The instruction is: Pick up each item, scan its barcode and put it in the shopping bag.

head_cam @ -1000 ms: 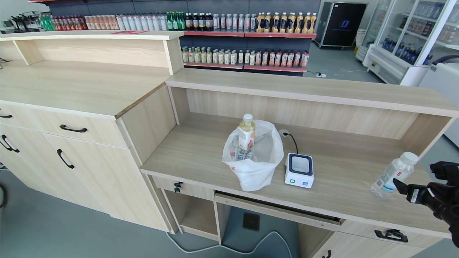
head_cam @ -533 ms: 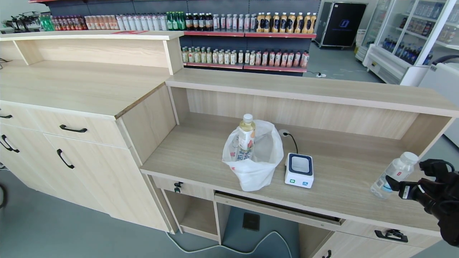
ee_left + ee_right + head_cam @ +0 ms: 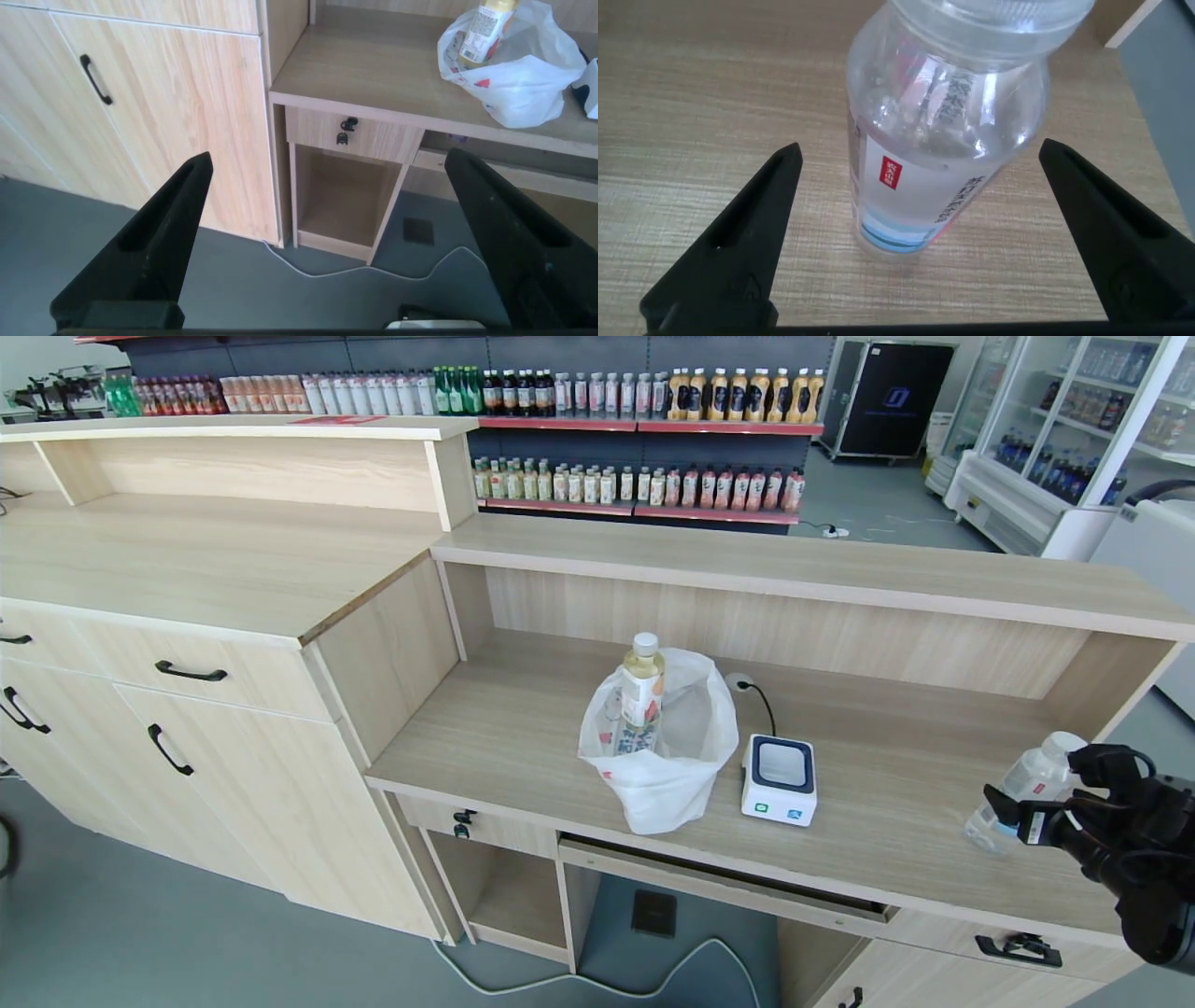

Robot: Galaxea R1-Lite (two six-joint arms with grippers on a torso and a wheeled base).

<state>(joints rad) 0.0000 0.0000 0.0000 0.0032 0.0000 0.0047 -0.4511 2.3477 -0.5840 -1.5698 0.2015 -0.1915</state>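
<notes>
A clear water bottle [image 3: 1022, 784] with a white cap stands upright at the right end of the counter's lower shelf [image 3: 523, 737]. My right gripper [image 3: 1041, 779] is open, one finger on each side of the bottle's lower half. In the right wrist view the water bottle [image 3: 943, 131] stands between the spread fingers [image 3: 729, 252] of the right gripper [image 3: 920, 154], not squeezed. A white plastic shopping bag [image 3: 663, 756] stands mid-counter with a yellow tea bottle [image 3: 642, 695] upright inside. The white barcode scanner [image 3: 780, 779] sits just right of the bag. My left gripper [image 3: 329, 163] hangs open and empty, raised higher than the lower shelf.
A raised wooden ledge [image 3: 803, 569] runs behind the shelf, and a side wall [image 3: 1111, 691] closes its right end near the water bottle. The scanner's black cable [image 3: 761, 700] runs to the back. Cabinets with drawers [image 3: 187, 672] stand to the left. Stocked drink shelves [image 3: 635, 439] stand beyond.
My right gripper has moved in toward the water bottle, from just short of it to having its fingers on both sides. The bottle, bag and scanner have not moved.
</notes>
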